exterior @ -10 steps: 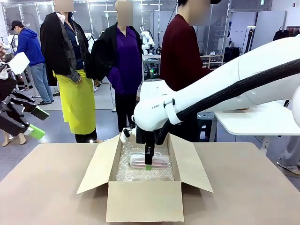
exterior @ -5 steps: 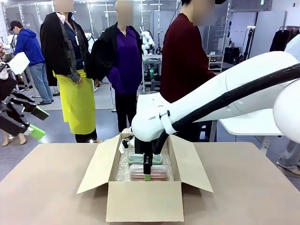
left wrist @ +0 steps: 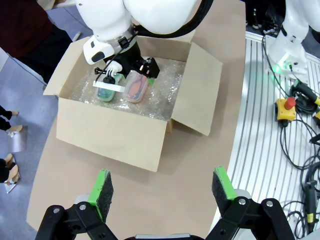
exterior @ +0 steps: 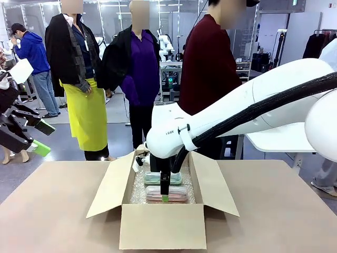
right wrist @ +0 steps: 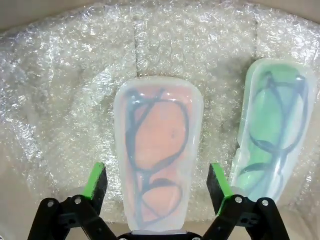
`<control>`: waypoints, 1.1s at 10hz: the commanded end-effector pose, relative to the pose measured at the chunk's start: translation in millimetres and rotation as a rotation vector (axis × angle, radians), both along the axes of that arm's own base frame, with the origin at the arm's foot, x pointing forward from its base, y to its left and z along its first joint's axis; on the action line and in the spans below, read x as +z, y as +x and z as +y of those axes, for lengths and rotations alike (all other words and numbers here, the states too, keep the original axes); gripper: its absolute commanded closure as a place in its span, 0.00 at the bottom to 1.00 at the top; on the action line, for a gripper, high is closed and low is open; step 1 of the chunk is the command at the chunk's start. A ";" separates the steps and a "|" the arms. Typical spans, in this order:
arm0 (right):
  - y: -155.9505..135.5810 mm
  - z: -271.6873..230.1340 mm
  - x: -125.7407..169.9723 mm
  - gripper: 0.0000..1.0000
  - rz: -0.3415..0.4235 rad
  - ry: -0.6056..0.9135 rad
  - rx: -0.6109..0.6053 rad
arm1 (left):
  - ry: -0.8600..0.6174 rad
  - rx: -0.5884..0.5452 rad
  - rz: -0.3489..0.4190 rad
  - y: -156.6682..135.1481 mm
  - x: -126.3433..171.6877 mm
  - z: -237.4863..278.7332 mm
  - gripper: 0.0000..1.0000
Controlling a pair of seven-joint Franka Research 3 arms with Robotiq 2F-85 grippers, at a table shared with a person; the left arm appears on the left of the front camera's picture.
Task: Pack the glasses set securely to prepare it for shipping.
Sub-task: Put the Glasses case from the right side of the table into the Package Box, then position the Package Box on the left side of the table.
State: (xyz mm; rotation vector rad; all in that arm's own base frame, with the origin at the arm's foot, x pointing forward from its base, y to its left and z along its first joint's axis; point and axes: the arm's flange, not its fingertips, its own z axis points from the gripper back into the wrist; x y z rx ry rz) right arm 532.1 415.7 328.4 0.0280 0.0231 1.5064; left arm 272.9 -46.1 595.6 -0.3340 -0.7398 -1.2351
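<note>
Both cases of the glasses set lie side by side on bubble wrap inside the open cardboard box. The pale pink case holds dark-rimmed spectacles, and so does the mint green case beside it. My right gripper is down in the box, open, with its green pads on either side of the pink case's near end and not pressing it. In the front view the pink case lies nearer than the green case. My left gripper hangs open high at the left, off the table, holding nothing.
The box flaps stand spread outward on both sides. A person in a dark red top stands just behind the box. Bare brown table lies left and right of the box. In the left wrist view, cables and a red button lie past the table edge.
My right gripper has come down into the box with the pink case, set it next to the green one, and opened. The left arm has stayed still.
</note>
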 end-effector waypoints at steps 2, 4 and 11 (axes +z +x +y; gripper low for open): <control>1.1 -4.7 12.7 0.00 -0.018 -0.035 0.061 | -0.002 -0.023 -0.002 -0.5 1.3 1.6 0.00; -0.9 0.8 1.9 0.00 -0.001 0.000 0.002 | -0.002 -0.023 -0.002 -0.5 1.3 1.6 0.00; -0.9 0.8 1.9 0.00 -0.001 0.000 0.002 | -0.002 -0.023 -0.002 -0.5 1.3 1.6 0.00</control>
